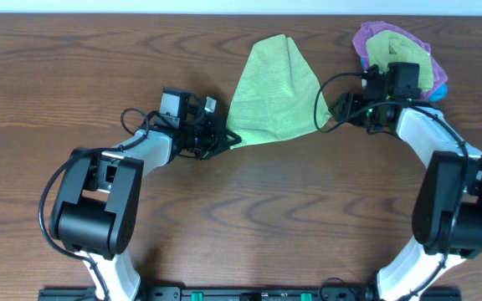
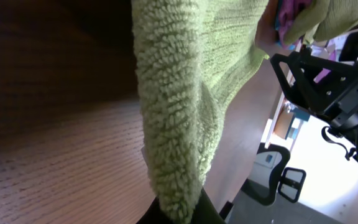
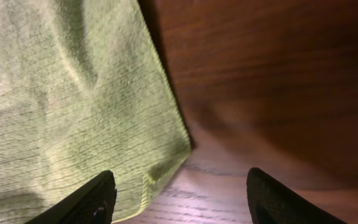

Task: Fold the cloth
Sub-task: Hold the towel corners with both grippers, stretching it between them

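Observation:
A light green cloth point(image 1: 273, 92) lies on the wooden table point(image 1: 266, 209) at the back middle, drawn into a rough triangle. My left gripper point(image 1: 227, 139) is shut on the cloth's near left corner. In the left wrist view the fluffy cloth point(image 2: 185, 93) rises from the jaws point(image 2: 180, 214). My right gripper point(image 1: 328, 114) is open at the cloth's right corner. In the right wrist view the cloth point(image 3: 73, 106) has its corner lying between the spread fingers point(image 3: 185, 196), nearer the left finger.
A pile of other cloths point(image 1: 396, 52), purple, green and blue, sits at the back right, just behind my right arm. Both arms reach in from the front corners.

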Tool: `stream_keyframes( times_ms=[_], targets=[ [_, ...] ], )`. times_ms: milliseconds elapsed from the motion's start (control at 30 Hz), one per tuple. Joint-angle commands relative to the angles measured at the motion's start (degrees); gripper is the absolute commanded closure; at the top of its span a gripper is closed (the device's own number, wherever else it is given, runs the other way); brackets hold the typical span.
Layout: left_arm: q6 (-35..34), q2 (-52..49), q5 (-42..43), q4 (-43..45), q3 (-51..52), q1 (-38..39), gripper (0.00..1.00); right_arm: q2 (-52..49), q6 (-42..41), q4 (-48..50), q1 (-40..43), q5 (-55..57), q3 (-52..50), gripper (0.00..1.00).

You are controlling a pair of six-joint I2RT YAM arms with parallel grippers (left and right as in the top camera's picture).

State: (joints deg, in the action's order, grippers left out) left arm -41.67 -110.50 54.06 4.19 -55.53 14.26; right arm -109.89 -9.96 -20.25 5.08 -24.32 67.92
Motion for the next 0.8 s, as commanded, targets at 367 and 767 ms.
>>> stream_keyframes(
  times_ms=[367, 767],
  targets=[
    [3.2, 1.2, -0.6, -1.2, 0.2, -0.5, 0.94, 0.0, -6.4, 1.2, -5.0, 1.9, -0.5, 0.3],
    [3.1, 1.2, -9.9, -2.2, 0.2, 2.4, 0.87, 0.0, -8.3, 1.3, -5.0, 1.8, -0.5, 0.3]
  ],
)
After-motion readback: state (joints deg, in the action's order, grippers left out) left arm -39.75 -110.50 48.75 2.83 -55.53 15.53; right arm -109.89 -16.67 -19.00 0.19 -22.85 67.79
